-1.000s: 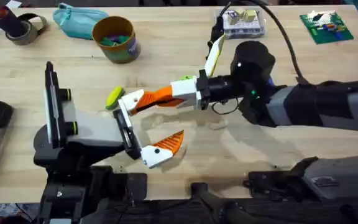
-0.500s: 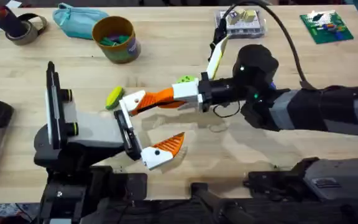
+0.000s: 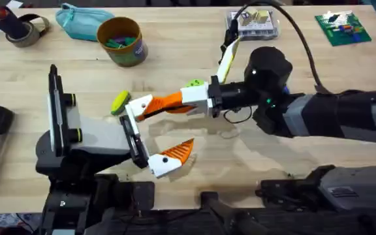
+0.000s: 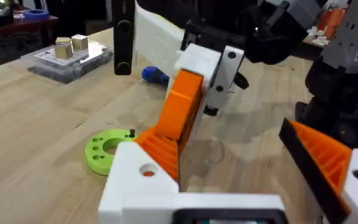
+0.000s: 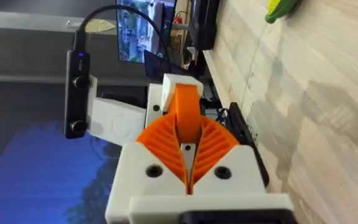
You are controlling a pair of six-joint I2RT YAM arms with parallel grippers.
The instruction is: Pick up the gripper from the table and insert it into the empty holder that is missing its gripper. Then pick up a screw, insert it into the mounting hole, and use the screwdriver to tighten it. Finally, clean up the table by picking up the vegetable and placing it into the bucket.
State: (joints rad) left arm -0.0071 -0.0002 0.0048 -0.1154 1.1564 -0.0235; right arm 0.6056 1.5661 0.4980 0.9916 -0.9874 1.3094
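Note:
My right gripper [image 3: 166, 102] is shut on the orange ribbed gripper [image 3: 150, 106]. The piece's far end sits against the white holder [image 3: 138, 104], the bare upper jaw of my left gripper [image 3: 156, 130]. The left gripper stands open, and its lower jaw carries an orange finger [image 3: 177, 151]. In the left wrist view the gripper [image 4: 178, 115] slants up from the holder [image 4: 138, 180]. A screw [image 4: 132, 132] stands on a green ring [image 4: 104, 149]. The blue screwdriver [image 4: 154, 76] lies beyond it. The yellow-green vegetable [image 3: 119, 101] lies just left of the holder. The bucket [image 3: 120, 40] stands at the back.
A teal pouch [image 3: 77, 19] and a tape roll [image 3: 25, 29] sit at the back left. A clear parts box [image 3: 254, 25] and a green circuit board [image 3: 342, 29] are at the back right. The green ring [image 3: 193, 83] lies beside my right wrist.
The right arm's elbow has shifted slightly to the right. Its gripper has stayed at the holder with the orange piece. The left arm has not moved.

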